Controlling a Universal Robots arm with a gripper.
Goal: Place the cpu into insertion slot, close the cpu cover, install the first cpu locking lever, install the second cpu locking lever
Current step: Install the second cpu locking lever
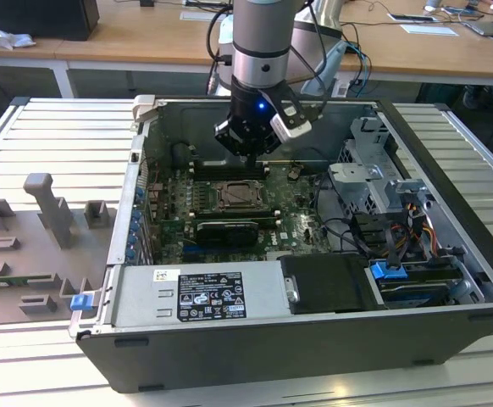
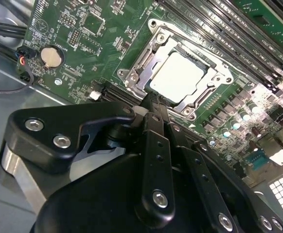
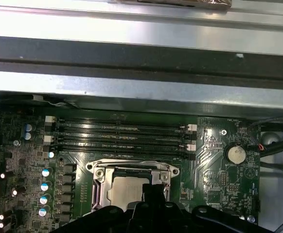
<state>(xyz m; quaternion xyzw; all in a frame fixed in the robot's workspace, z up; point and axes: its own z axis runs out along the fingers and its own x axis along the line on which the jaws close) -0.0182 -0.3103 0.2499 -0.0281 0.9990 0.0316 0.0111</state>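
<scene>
The fingers [image 2: 153, 104] are pressed together and hold nothing. They hang just above the edge of the insertion slot [image 2: 132, 73] in the green board. The cpu [image 2: 180, 77] lies flat in the slot, just past the fingertips. The cpu cover [image 2: 207, 97] is down around it, and the chip shows through the cover's window.

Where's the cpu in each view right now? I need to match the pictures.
Exterior view: the cpu sits mid-motherboard, just below the gripper.
Second wrist view: pale square inside the cpu cover, beyond the fingertips.
First wrist view: low centre, partly behind the fingers.
Shared landmark: the memory slots.
</scene>
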